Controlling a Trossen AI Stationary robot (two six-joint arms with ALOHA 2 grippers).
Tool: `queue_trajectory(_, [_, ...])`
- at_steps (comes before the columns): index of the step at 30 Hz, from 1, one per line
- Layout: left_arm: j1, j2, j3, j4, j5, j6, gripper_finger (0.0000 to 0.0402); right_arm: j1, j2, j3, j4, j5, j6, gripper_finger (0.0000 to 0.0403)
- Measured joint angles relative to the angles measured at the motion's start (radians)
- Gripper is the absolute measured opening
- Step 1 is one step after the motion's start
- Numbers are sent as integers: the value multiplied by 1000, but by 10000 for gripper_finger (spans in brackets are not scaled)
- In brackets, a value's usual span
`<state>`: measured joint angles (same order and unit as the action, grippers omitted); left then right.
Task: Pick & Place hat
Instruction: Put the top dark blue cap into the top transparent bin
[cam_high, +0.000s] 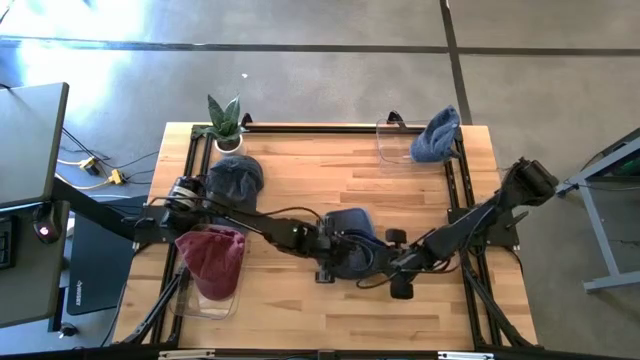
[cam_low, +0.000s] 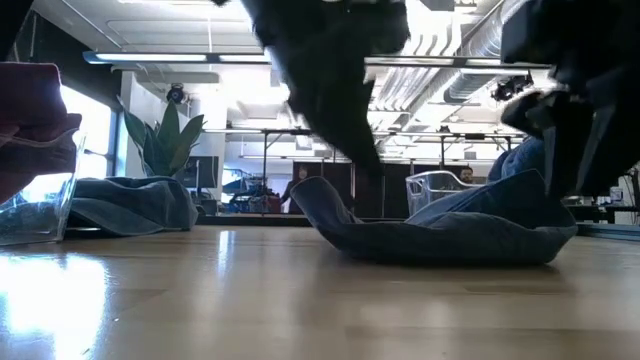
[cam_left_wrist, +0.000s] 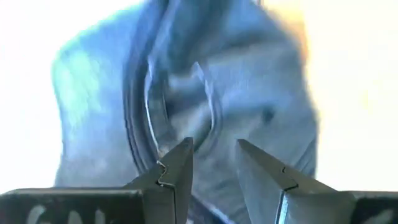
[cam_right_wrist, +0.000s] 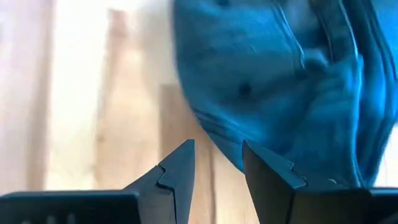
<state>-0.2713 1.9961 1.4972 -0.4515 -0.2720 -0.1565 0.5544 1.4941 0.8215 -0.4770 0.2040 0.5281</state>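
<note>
Blue denim hat (cam_high: 352, 243) lies crumpled on the wooden table (cam_high: 330, 170), a little below centre in the high view, roughly 6 o'clock from table mid. In the low view it sits flat on the top w/ its rim (cam_low: 440, 240) flared up both sides.

Left gripper (cam_high: 330, 250) is at the hat's 9 o'clock edge, arm reaching across from the table's left side. Left wrist view: fingers (cam_left_wrist: 177, 171) stand partly apart w/ a gap, hat fabric (cam_left_wrist: 186, 93) right past the tips; a fold of the hat pinched between them.

Right gripper (cam_high: 395, 262) is at the hat's 3–4 o'clock side, arm coming in from the right. Right wrist view: fingers (cam_right_wrist: 177, 168) partly apart, gap showing bare table; hat edge (cam_right_wrist: 273, 93) just beyond one tip, not gripped.

Farther out: second blue hat (cam_high: 236, 176) at about 10 o'clock from the task hat, near the left rail. Dark red hat (cam_high: 212, 258) in a clear bin (cam_high: 205, 305) at 8–9 o'clock. Third blue hat (cam_high: 436, 135) draped on a clear bin (cam_high: 392, 145) at 1 o'clock, back right corner. Potted plant (cam_high: 226, 122) at 11 o'clock, back edge. Low view: a person (cam_low: 296, 186) far off in the room behind.
</note>
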Motion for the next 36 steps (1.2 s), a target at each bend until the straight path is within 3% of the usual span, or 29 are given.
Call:
queue_trajectory(3, [6,-13,3,105,42,6,114,16,-13,0,77,32,-51,129])
queue_trajectory(7, [33,51,4,257,137,21,114,-8,3,-21,193,161,-22,117])
queue_trajectory(11, [67,117,0,270,147,-5,114,-69,28,-95,220,208,56,85])
queue_trajectory(15, [100,151,-1,227,192,-12,114,-115,38,-166,222,210,101,48])
queue_trajectory(20, [118,154,1,191,133,-31,114,-131,37,-204,224,221,167,6])
queue_trajectory(31, [38,-4,13,65,59,71,114,-67,-61,-150,195,208,45,20])
queue_trajectory(36, [12,2,-2,263,166,102,114,-40,-58,-149,315,156,-62,8])
